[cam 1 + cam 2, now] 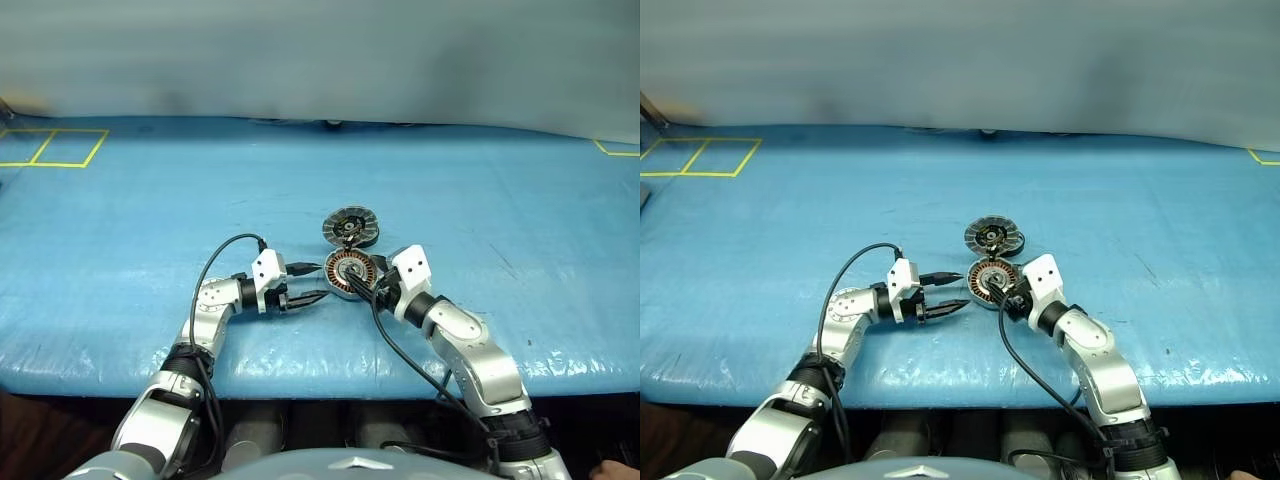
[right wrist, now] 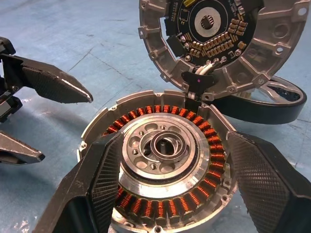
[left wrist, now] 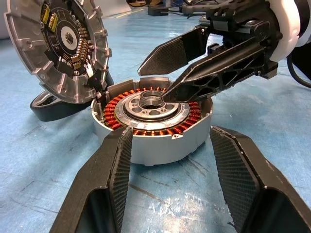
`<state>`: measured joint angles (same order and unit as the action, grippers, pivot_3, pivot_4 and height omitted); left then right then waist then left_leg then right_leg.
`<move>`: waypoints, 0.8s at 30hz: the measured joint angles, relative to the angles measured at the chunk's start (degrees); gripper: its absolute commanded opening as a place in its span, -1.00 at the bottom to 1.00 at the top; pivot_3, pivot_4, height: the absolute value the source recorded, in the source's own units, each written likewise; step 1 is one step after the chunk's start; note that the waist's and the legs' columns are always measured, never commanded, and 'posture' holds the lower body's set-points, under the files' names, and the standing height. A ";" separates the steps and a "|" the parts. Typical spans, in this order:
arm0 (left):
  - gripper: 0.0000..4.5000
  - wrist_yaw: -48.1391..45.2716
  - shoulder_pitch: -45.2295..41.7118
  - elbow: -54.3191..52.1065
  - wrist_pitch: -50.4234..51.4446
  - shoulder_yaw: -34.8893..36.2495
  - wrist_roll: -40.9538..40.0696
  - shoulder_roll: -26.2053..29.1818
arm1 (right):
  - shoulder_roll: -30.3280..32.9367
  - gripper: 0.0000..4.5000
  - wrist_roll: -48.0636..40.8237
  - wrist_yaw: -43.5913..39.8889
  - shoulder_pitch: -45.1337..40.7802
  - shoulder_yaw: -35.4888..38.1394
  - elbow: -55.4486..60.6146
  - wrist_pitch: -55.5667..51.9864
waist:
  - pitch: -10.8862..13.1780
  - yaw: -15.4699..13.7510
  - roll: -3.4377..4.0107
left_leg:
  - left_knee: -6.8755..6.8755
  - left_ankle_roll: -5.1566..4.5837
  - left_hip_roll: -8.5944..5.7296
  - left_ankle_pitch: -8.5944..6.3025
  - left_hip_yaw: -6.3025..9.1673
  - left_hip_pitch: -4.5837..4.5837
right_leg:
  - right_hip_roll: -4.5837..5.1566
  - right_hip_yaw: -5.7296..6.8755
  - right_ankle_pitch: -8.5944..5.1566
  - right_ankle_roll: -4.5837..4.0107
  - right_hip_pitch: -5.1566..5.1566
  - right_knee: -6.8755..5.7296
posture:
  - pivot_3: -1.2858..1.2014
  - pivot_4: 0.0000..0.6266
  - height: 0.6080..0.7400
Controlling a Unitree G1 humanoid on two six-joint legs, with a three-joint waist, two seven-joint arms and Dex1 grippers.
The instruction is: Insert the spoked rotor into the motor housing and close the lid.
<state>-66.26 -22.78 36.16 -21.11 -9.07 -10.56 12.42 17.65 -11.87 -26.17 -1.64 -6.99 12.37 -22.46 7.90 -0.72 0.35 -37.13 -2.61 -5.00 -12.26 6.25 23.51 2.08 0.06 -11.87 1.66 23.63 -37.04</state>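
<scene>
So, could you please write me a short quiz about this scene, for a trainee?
1. True or false: the round silver lid with the dark inner face lies shut on the round silver motor housing with copper windings.
2. Where is the dark-rimmed spoked rotor? A) inside the housing B) on the blue table, by the raised lid C) in a pincer
3. Fill in: the left pincer and right pincer are both ____.
Key: 1 false; 2 B; 3 open.

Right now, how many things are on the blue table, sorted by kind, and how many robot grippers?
Motor housing with copper windings: 1
Lid, standing open: 1
Black ring behind the lid: 1
Grippers, left and right, both open: 2
Total: 5
</scene>
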 measured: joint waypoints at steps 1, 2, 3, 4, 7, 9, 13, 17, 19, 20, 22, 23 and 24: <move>0.18 0.01 0.01 0.06 -0.27 0.02 -0.15 0.00 | 0.00 0.57 0.11 0.03 -0.02 0.00 -0.02 -0.07 | 0.00 0.00 0.00 | 0.00 0.00 0.00 0.00 0.00 0.00 | 0.00 0.00 0.00 0.00 0.00 0.00 | 0.03 -0.52 1.00; 0.18 0.04 0.01 0.11 -0.43 0.03 -0.29 0.00 | 0.00 0.57 0.27 0.06 -0.09 0.00 -0.07 -0.12 | 0.00 0.00 0.00 | 0.00 0.00 0.00 0.00 0.00 0.00 | 0.00 0.00 0.00 0.00 0.00 0.00 | 0.03 -0.52 1.00; 0.18 0.07 0.01 0.18 -0.52 0.03 -0.46 -0.01 | 0.00 0.57 0.36 0.08 -0.13 0.00 -0.11 -0.12 | 0.00 0.01 0.00 | 0.00 0.00 0.00 0.00 0.00 0.00 | 0.00 0.00 0.00 0.00 0.00 0.00 | 0.03 -0.52 1.00; 0.18 0.12 0.02 0.25 -0.56 0.03 -0.65 -0.01 | -0.01 0.57 0.45 0.08 -0.16 0.00 -0.14 -0.13 | 0.00 0.01 0.00 | 0.00 0.00 0.00 0.00 0.00 0.00 | 0.00 0.00 0.00 0.00 0.00 0.00 | 0.03 -0.52 1.00; 0.20 0.45 0.13 0.38 -0.67 0.03 -0.77 0.01 | -0.14 0.40 0.63 0.09 -0.33 -0.02 -0.33 -0.16 | 0.00 0.03 0.00 | 0.00 0.00 0.00 0.00 0.00 -0.01 | -0.01 0.00 0.00 0.00 -0.01 0.00 | 0.03 -0.52 1.00; 0.20 0.72 0.41 0.44 -0.70 0.03 -0.76 0.02 | -0.17 0.17 0.98 0.22 -0.47 0.01 -0.40 -0.17 | 0.00 0.07 0.00 | 0.00 0.00 0.00 0.00 0.00 -0.03 | -0.01 0.00 0.00 0.00 -0.02 0.00 | 0.03 -0.52 1.00; 0.20 0.98 1.07 0.49 -0.71 0.03 -0.76 0.04 | -0.47 -0.39 1.41 0.05 -0.55 -0.63 -0.62 -0.17 | 0.00 0.08 0.00 | 0.01 0.00 0.00 0.00 0.00 -0.02 | -0.02 0.00 0.00 0.00 -0.01 0.00 | 0.03 -0.52 1.00; 0.20 1.11 1.10 0.50 -0.71 0.03 -0.75 0.06 | -0.90 -0.84 1.76 -0.12 -0.54 -1.51 -0.71 -0.22 | 0.00 0.05 0.00 | 0.00 0.00 0.00 0.00 0.00 -0.02 | -0.01 0.00 0.00 0.00 -0.01 0.00 | 0.03 -0.52 1.00; 0.20 1.12 1.13 0.50 -0.71 0.03 -0.75 0.09 | -0.90 -0.84 1.88 -0.12 -0.54 -1.54 -0.69 -0.22 | 0.00 0.04 0.00 | 0.00 0.00 0.00 0.00 0.00 -0.03 | -0.01 0.00 0.00 0.01 -0.01 0.00 | 0.03 -0.52 1.00; 0.20 1.13 1.18 0.50 -0.70 0.02 -0.75 0.09 | -0.90 -0.84 1.99 -0.12 -0.54 -1.54 -0.69 -0.22 | 0.00 0.05 0.01 | 0.00 0.00 0.00 0.00 0.00 -0.03 | -0.01 0.00 0.00 0.01 -0.01 0.00 | 0.03 -0.52 1.00; 0.20 1.16 1.35 0.50 -0.70 0.02 -0.75 0.09 | -0.95 -0.84 2.07 -0.12 -0.54 -1.54 -0.68 -0.22 | 0.00 0.06 0.00 | 0.01 0.00 0.01 0.00 0.00 -0.03 | -0.01 0.00 0.00 0.00 -0.01 0.00 | 0.03 -0.52 1.00; 0.20 1.17 1.42 0.50 -0.70 0.02 -0.74 0.09 | -0.98 -0.84 2.15 -0.12 -0.54 -1.54 -0.69 -0.21 | 0.00 0.06 0.01 | 0.01 0.00 0.01 0.00 0.00 -0.03 | -0.01 0.00 0.00 0.00 -0.01 0.00 | 0.03 -0.52 1.00; 0.20 1.18 1.47 0.50 -0.70 0.01 -0.74 0.09 | -1.03 -0.84 2.23 -0.12 -0.54 -1.54 -0.69 -0.21 | 0.00 0.06 0.01 | 0.01 0.00 0.01 0.00 0.00 -0.03 | -0.01 0.00 0.00 0.00 -0.01 0.00 | 0.03 -0.52 1.00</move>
<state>-65.07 -21.31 36.66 -21.81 -9.06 -11.30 12.51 16.62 -9.64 -26.29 -2.18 -8.52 11.68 -22.67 7.90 -0.66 0.36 -37.12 -2.60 -5.00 -12.26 6.26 23.47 2.07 0.06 -11.87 1.67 23.62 -37.04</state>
